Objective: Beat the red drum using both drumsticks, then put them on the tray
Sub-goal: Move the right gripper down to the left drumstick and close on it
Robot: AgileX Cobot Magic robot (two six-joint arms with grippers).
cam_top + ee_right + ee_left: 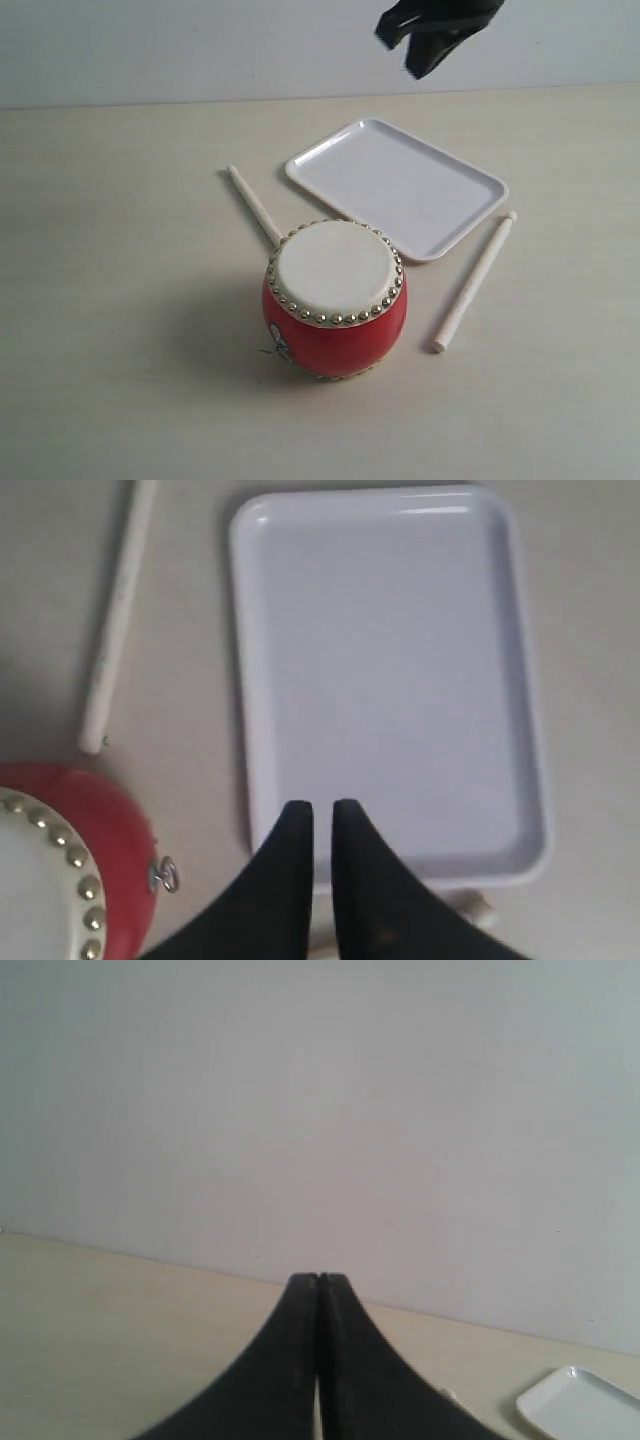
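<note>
Where the tabletop [120, 330] comes nearest the exterior camera, the drum [335, 298] stands upright, red-sided, its cream skin facing up inside a ring of gold studs [340, 321]; a small picture shows low on its left side.

Just behind it the left stick [253, 205] lies flat on the tabletop, running away and to the left; its near end is hidden behind the drum's rim, so I cannot tell whether the two touch. To the right, the right stick [475, 283] also lies flat, apart from the drum; its near end is level with the drum's side and its far end lies just beside the tray's right-hand short rim.

Beyond the drum sits the tray [400, 185], white and shallow, set at a slant; the right wrist view shows a strip of bare tabletop between its long rim and the drum, so they are near but apart; both sticks lie outside it.

Farther back, the right gripper [321, 810] hangs in the air over the tray, pointing down; its fingers stand a narrow gap apart and hold nothing.

The left gripper [318, 1280] is outside the exterior view; its own camera shows the fingers pressed together with nothing between them, raised over the tabletop and facing the pale wall [200, 50]; a tray corner shows there too.
</note>
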